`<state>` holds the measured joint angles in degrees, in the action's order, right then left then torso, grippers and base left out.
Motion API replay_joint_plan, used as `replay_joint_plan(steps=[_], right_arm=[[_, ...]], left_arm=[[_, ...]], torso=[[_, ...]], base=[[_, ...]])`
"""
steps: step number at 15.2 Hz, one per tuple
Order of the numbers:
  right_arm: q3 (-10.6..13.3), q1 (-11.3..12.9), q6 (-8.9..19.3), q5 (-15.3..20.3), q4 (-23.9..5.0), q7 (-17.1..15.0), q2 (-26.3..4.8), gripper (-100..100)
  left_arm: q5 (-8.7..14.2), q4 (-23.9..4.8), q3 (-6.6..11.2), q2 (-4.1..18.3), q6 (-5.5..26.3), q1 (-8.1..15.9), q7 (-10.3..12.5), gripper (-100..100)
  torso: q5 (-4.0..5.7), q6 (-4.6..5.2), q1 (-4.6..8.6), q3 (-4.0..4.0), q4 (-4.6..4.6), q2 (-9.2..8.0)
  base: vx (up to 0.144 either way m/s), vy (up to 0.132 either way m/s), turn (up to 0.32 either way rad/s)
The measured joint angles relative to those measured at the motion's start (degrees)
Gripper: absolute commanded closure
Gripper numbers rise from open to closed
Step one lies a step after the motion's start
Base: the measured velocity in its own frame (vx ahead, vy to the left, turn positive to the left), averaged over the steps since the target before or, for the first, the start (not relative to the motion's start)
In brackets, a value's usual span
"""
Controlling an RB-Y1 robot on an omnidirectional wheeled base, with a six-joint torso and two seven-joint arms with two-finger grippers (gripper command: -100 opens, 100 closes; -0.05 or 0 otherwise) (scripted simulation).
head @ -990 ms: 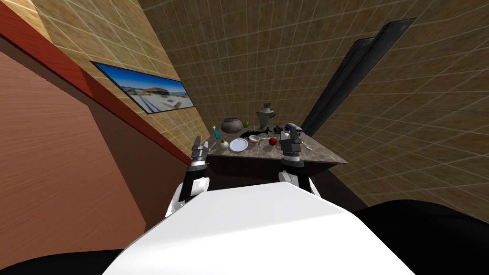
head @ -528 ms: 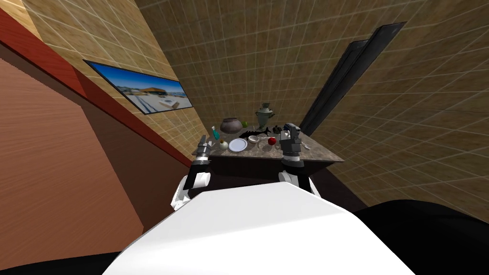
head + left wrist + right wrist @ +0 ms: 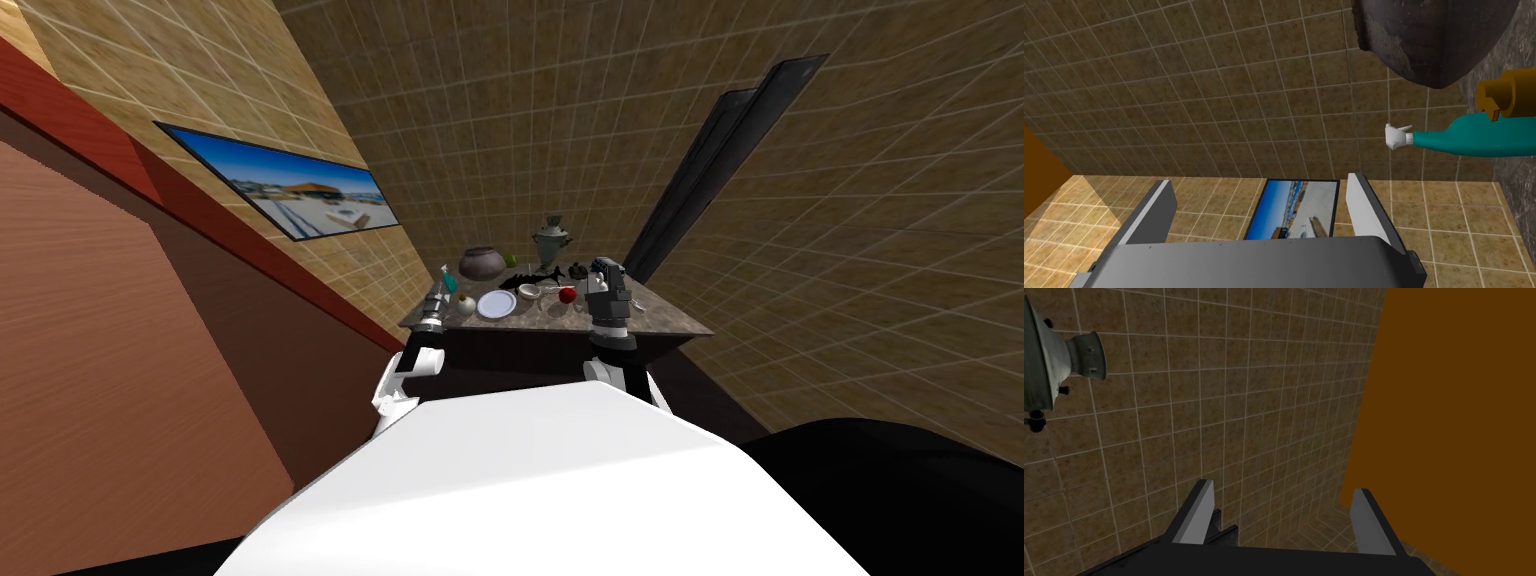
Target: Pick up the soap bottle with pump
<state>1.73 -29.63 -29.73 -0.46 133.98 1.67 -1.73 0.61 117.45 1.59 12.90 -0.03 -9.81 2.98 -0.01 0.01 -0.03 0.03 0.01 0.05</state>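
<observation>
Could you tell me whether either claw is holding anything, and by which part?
Nothing is held. The left claw is open, with the teal soap bottle apart from it, untouched; the right claw is open too.

Even dim light, splayed edges

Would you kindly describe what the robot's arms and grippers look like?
Each gripper carries two thin, light grey, blade-like fingers on a boxy body: grey on the left gripper, black on the right gripper. The left arm and right arm are white with dark joints.
</observation>
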Motion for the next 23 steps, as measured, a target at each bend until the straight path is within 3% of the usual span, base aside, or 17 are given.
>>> replay_joint_plan(steps=[23], right_arm=[[0.00, 0.00, 0.00, 0.00, 0.00, 0.00, 0.00, 0]], left_arm=[[2.88, -15.10, 0.37, 1.53, 25.81, 20.56, 3.73, -100]], torso=[[-0.01, -0.01, -0.03, 0.01, 0.00, 0.01]], base=[[0.004, 0.010, -0.035]])
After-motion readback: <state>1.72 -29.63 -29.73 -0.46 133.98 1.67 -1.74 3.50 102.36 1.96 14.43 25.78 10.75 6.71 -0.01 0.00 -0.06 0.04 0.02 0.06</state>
